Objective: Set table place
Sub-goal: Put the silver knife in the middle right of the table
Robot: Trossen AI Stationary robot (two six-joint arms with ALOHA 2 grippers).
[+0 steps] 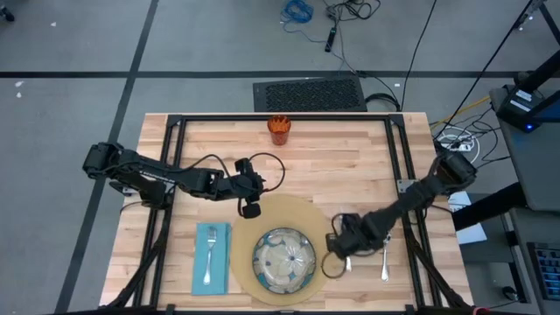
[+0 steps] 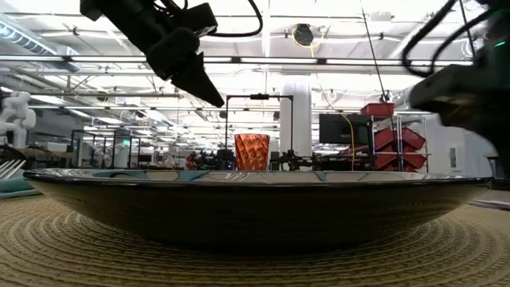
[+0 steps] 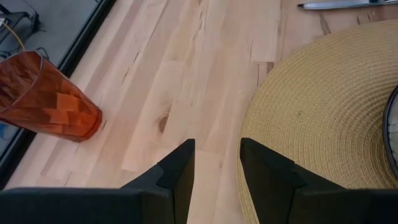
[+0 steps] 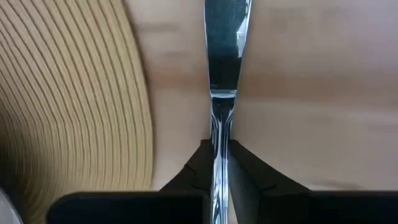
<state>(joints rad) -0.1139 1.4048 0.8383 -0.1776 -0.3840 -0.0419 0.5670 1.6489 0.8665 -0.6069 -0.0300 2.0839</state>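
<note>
wooden table (image 1: 350, 157): right gripper (image 4: 219, 155) pinching knife (image 4: 224, 56); left gripper (image 3: 216, 163) spread.

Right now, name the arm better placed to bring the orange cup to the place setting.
Left. Its claw is open and empty, nearer the orange cup at the table's far edge. The right claw is shut on the knife beside the mat.

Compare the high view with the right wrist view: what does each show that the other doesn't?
Only the high view shows the orange cup at the table's far edge, the fork on the teal napkin, the dish, the spoon and the left claw over the mat's far edge. Only the right wrist view shows the right claw shut on the knife. Both show the tan mat and bare wood.
</note>
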